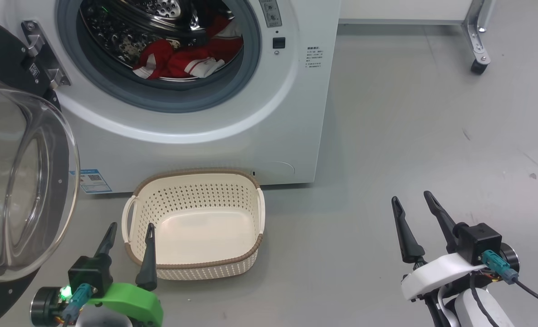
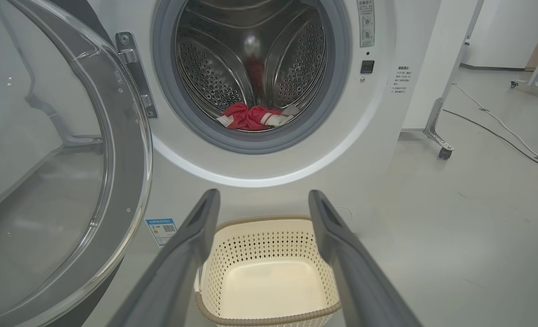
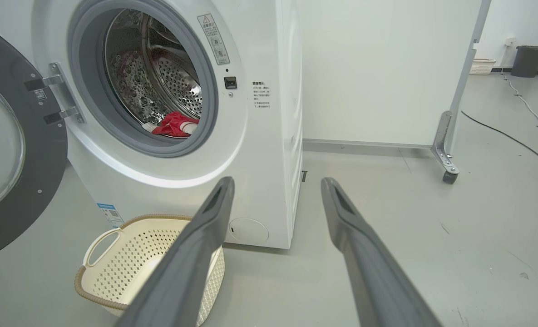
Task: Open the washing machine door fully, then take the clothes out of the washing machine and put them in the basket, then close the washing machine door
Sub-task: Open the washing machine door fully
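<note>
Up ahead, the clothes (image 1: 185,61) lie in the washing machine (image 1: 232,150), well apart from my left gripper (image 1: 131,225) and right gripper (image 1: 410,196), both spread wide and empty.

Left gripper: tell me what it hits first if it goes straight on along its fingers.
Probably the washing machine, on its white front just below the drum opening. The left gripper seems to aim over the basket, though depth is unclear.

Soft red cloth garments (image 1: 182,61) against a shiny perforated steel drum (image 1: 123,36), matt grey rubber seal (image 1: 169,102), glossy white washing machine casing (image 1: 196,150), smooth clear glass door bowl (image 1: 19,181) and matt cream plastic basket (image 1: 196,200).
</note>
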Robot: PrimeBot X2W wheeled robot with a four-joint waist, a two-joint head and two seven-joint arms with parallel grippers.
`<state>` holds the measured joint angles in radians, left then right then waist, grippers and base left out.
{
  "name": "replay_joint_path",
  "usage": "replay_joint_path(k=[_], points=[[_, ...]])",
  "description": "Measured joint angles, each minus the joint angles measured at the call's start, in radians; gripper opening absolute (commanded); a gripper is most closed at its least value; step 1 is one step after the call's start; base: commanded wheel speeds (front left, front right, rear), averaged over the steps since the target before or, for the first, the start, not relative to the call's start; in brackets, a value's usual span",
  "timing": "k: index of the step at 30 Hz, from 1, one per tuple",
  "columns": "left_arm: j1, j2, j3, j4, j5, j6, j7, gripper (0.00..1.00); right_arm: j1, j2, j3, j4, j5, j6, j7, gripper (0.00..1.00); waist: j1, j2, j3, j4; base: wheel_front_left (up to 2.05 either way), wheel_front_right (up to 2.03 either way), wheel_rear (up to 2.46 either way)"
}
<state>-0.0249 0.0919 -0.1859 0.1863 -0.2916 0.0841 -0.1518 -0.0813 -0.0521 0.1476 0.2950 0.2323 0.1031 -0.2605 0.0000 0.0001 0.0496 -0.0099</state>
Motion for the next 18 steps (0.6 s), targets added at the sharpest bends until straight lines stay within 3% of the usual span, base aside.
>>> replay_joint_path(k=[18], points=[[0.008,-0.003,-0.008,-0.021,0.011,0.009,0.027,1.00,0.012,0.003,0.001,-0.010,0.004,0.000,0.000,1.00,0.0000,0.0000,-0.010,0.003,0.00,0.00,0.00]])
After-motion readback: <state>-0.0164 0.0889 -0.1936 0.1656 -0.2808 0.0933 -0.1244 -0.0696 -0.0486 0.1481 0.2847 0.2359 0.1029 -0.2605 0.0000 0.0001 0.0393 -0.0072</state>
